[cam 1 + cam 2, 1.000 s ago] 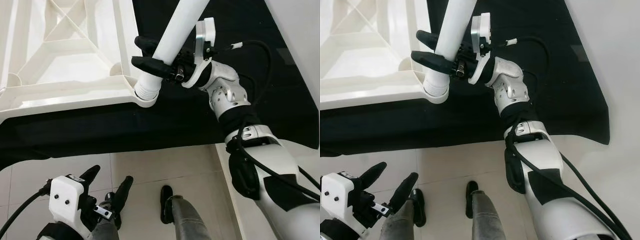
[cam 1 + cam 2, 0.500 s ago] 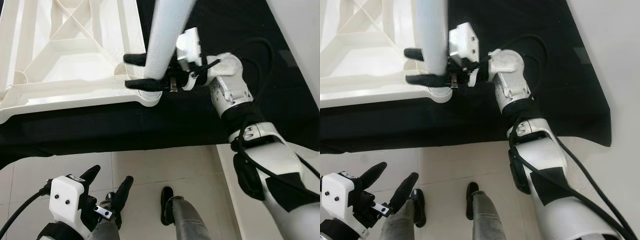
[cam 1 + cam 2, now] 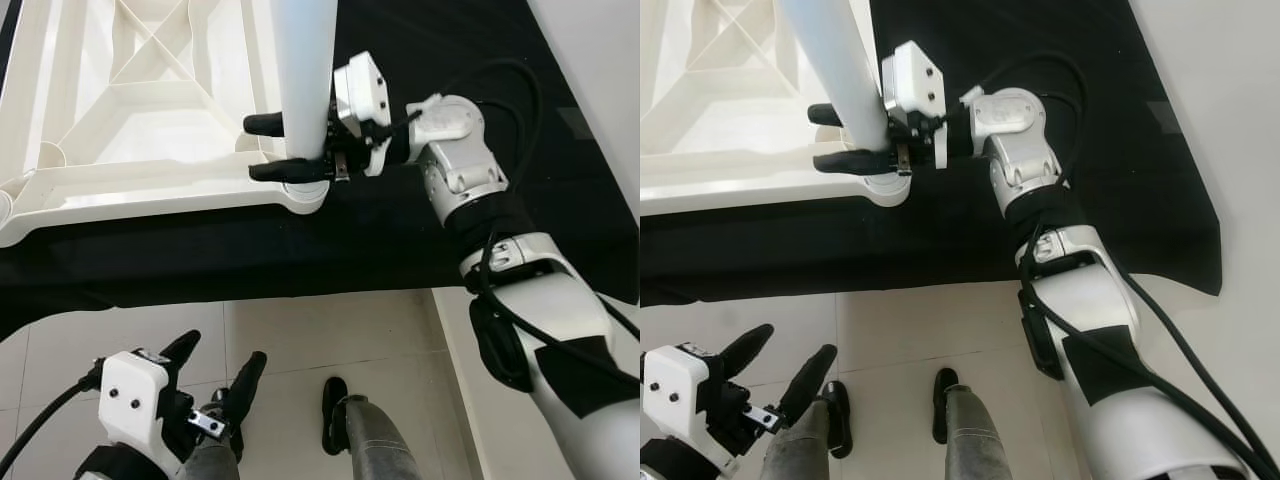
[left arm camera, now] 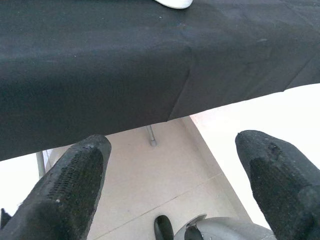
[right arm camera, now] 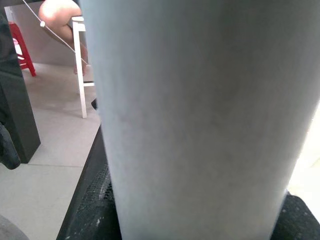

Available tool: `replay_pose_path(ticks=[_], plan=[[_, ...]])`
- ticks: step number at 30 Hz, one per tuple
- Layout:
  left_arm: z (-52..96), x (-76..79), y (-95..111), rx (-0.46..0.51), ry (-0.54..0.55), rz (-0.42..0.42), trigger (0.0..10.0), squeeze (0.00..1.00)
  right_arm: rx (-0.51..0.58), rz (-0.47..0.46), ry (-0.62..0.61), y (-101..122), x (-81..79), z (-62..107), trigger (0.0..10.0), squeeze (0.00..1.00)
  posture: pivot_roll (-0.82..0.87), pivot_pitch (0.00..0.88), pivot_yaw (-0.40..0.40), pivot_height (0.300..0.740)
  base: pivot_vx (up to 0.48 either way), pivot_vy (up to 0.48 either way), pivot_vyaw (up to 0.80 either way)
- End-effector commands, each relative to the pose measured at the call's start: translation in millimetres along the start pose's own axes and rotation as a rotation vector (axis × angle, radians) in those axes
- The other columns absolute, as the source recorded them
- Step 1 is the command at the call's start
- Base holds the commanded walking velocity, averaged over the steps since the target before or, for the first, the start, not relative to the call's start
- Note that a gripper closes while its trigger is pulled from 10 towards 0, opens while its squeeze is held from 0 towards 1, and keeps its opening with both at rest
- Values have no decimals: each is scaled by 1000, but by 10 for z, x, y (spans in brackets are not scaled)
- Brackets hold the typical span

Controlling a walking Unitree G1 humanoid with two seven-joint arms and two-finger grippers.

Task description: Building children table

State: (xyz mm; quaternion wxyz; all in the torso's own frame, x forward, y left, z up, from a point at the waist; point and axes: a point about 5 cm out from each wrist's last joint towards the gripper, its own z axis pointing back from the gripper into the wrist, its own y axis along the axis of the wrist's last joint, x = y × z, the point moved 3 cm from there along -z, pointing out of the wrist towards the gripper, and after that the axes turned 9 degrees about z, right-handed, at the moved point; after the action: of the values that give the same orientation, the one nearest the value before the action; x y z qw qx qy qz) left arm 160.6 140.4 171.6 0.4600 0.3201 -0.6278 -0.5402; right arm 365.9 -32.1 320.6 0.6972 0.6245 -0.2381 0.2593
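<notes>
A white plastic tabletop [image 3: 150,110] lies upside down, ribs up, on a table under a black cloth [image 3: 380,230]. A white tubular table leg [image 3: 305,70] stands about upright in the round corner socket [image 3: 300,195] at the tabletop's near right corner. My right gripper [image 3: 275,148] is shut on the leg just above the socket, one black finger on each side. In the right wrist view the leg [image 5: 200,115] is very close. My left gripper [image 3: 215,375] hangs low over the floor, open, holding nothing; its fingers [image 4: 65,185] spread wide in the left wrist view.
The black cloth's front edge [image 3: 200,290] hangs toward a pale tiled floor [image 3: 300,340]. My own legs and feet [image 3: 335,410] are below. A white wall or panel [image 3: 590,60] lies to the right. A red stool [image 5: 17,47] and a person's leg [image 5: 57,12] appear far off.
My right gripper swung the leg from leaning right to about upright, and its threaded end went down into the corner socket. The left arm stayed put.
</notes>
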Motion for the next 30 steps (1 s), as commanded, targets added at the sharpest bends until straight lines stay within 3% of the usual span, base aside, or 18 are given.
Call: replay_pose_path(ticks=[1,2,5,12,23,27,30], plan=[[12,-6,-80,-34,5,20,10000,0,-137,-314,16,-559,-315,54,10000,0,149,430,-120,740,0,0,0],[12,-6,-80,-34,5,20,10000,0,-137,-314,16,-559,-315,54,10000,0,149,430,-120,740,0,0,0],[1,-11,-80,-31,5,20,10000,0,-134,-482,-114,-625,-225,40,10000,0,149,426,-122,740,0,0,0],[-8,-19,-78,-28,4,18,10000,0,-129,-536,-149,-687,-256,36,10000,0,148,424,-118,740,0,0,0],[-23,-26,-85,-28,3,16,10000,0,-59,-516,-184,-661,-257,42,10000,0,146,419,-119,740,0,0,0],[-36,-25,-89,-27,2,16,10000,0,28,-452,-240,-630,-267,62,10000,0,150,412,-118,740,0,0,0],[-46,-32,-104,-30,0,17,10000,0,169,-434,-368,-499,-150,137,10000,0,153,397,-114,740,0,0,0]])
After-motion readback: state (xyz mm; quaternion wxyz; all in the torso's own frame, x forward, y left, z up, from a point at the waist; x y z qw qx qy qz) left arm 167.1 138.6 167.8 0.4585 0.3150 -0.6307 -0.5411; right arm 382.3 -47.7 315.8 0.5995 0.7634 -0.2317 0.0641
